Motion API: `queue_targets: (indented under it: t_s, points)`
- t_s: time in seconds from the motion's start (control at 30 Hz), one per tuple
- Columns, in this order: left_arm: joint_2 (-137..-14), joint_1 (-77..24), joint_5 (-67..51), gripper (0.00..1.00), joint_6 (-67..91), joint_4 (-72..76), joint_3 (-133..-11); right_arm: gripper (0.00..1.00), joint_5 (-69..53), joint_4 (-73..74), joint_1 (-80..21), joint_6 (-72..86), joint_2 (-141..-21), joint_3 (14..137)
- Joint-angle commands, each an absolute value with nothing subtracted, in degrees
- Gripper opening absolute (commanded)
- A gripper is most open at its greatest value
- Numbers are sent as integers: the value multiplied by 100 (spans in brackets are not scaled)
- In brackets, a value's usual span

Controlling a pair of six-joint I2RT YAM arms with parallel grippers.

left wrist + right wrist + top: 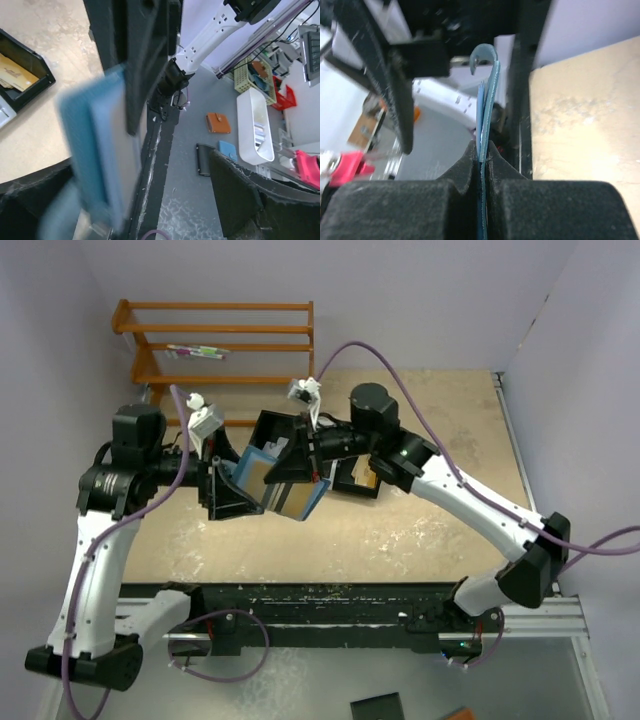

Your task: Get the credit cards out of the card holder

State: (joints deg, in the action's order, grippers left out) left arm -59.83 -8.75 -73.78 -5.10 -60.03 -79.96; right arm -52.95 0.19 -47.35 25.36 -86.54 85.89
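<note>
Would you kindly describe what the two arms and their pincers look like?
The left arm and right arm both have white links between bulky black joints, and a purple cable runs along each. The left pincer and right pincer have black, roughly textured fingers. A small pale camera block sits on each wrist.

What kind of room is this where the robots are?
Probably a robot lab or workshop: a left arm and right arm bolted at a table's edge, purple cables running to them, and storage bins nearby.
</note>
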Motion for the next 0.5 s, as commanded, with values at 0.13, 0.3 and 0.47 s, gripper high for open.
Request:
queue_targets:
  t_s: [0.13, 0.3, 0.47]
  points:
    - [-4927, -897, -7081, 97, 1553, -3373, -7350, 0, -1855, -4220, -4748, 4857, -6974, 6620]
    - [-4873, -896, -7134, 88, 2402, -2755, -7111, 0, -793, -5547, -5082, 5557, -6810, 5651]
    - [-4742, -896, -7049, 82, 3352, -1745, -6827, 0, -251, -5817, -5614, 5476, -6900, 5491]
